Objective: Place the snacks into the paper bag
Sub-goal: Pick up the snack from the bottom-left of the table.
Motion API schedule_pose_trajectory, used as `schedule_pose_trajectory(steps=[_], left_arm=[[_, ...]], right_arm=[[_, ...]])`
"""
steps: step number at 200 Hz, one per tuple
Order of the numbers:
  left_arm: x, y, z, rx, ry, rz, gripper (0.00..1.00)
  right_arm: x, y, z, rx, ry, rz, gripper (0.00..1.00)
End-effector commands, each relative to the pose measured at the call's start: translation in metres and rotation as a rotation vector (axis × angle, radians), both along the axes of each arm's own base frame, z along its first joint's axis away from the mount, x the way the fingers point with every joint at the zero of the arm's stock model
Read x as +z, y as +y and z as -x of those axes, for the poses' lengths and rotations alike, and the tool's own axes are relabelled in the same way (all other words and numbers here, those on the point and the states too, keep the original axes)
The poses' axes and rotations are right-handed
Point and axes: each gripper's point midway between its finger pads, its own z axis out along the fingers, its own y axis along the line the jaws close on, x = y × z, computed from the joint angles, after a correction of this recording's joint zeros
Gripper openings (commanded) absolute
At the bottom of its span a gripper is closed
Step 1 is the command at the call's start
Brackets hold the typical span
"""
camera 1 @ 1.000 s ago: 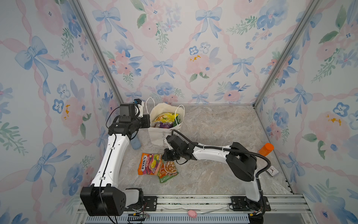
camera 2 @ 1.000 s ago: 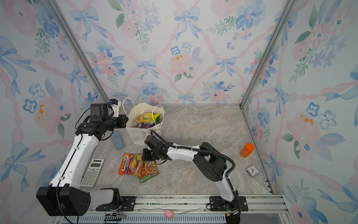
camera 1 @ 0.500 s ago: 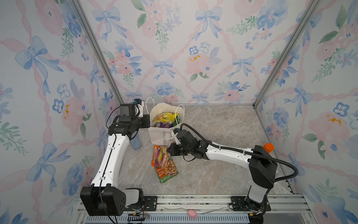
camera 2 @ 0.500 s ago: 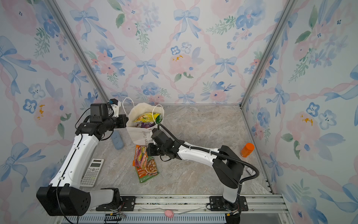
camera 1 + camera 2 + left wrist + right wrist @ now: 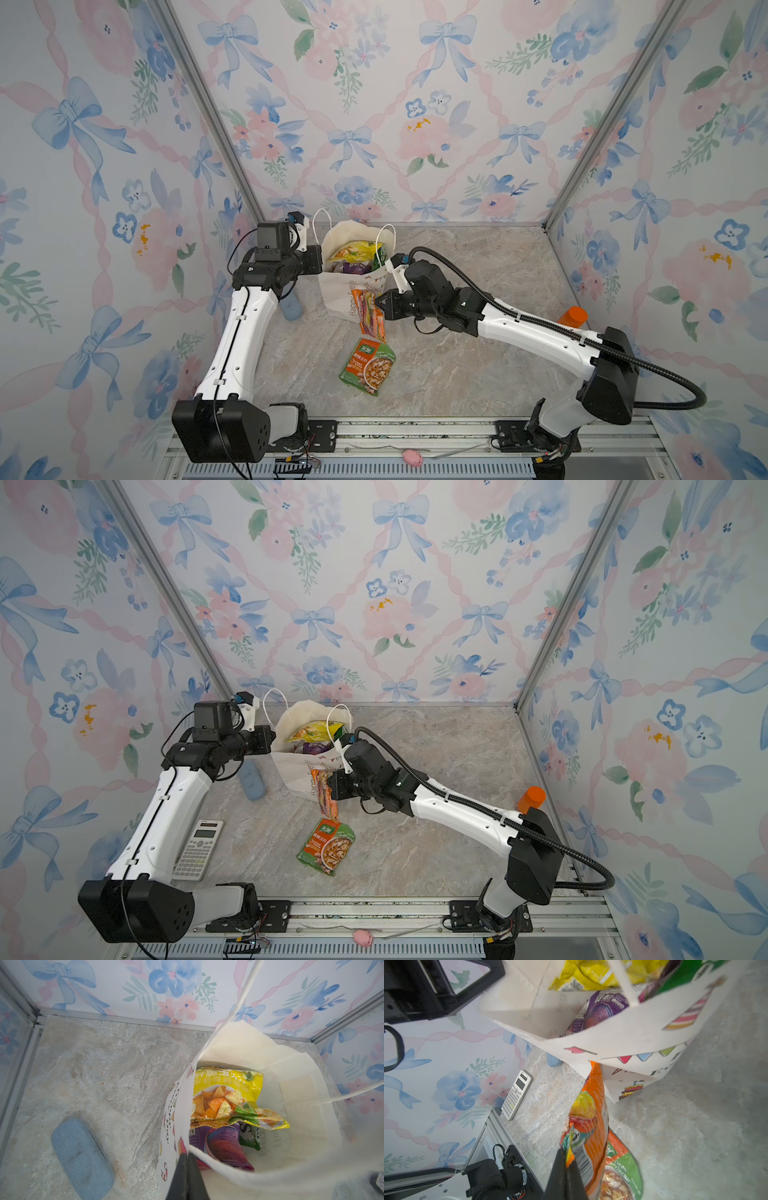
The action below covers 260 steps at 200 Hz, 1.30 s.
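Observation:
The white paper bag stands open at the back left, printed with bunting and a cake. My left gripper is shut on its rim, at the side nearer the left wall. A yellow chip packet, a purple packet and a green one lie inside. My right gripper is shut on an orange snack packet, which hangs edge-on in front of the bag's printed face. A green soup-mix packet lies flat on the table below it.
A blue fabric case lies left of the bag near the wall. A white calculator sits beside the left arm. An orange-capped bottle stands by the right wall. Metal rails run along the front edge.
My right gripper has lifted the orange packet off the table and carried it back toward the bag. The green packet stays on the table. The left arm has not moved.

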Motion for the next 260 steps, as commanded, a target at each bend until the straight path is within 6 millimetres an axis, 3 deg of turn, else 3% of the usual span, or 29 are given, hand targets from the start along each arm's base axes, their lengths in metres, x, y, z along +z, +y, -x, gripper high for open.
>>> schedule_pose_trajectory(steps=[1, 35, 81, 135, 196, 207, 260], left_arm=[[0.014, -0.001, -0.002, -0.001, -0.04, 0.025, 0.0], [0.012, -0.002, -0.002, -0.004, -0.034, 0.026, 0.0], [0.011, -0.003, -0.002, -0.011, -0.033, 0.03, 0.0], [0.01, -0.004, -0.001, -0.013, -0.031, 0.033, 0.0], [0.011, -0.005, 0.0, -0.018, -0.035, 0.035, 0.0], [0.011, -0.005, 0.0, -0.019, -0.034, 0.035, 0.0], [0.009, -0.006, 0.001, -0.024, -0.032, 0.039, 0.0]], right_arm=[[0.061, -0.018, -0.007, -0.015, -0.14, -0.055, 0.0], [0.109, -0.025, 0.001, 0.033, -0.229, -0.101, 0.0], [0.168, -0.019, 0.016, 0.119, -0.296, -0.197, 0.0], [0.214, -0.004, 0.011, 0.139, -0.375, -0.289, 0.0], [0.231, 0.018, -0.02, 0.107, -0.459, -0.297, 0.0], [0.221, 0.03, -0.031, 0.109, -0.45, -0.276, 0.0], [0.224, 0.058, -0.058, 0.124, -0.47, -0.257, 0.0]])
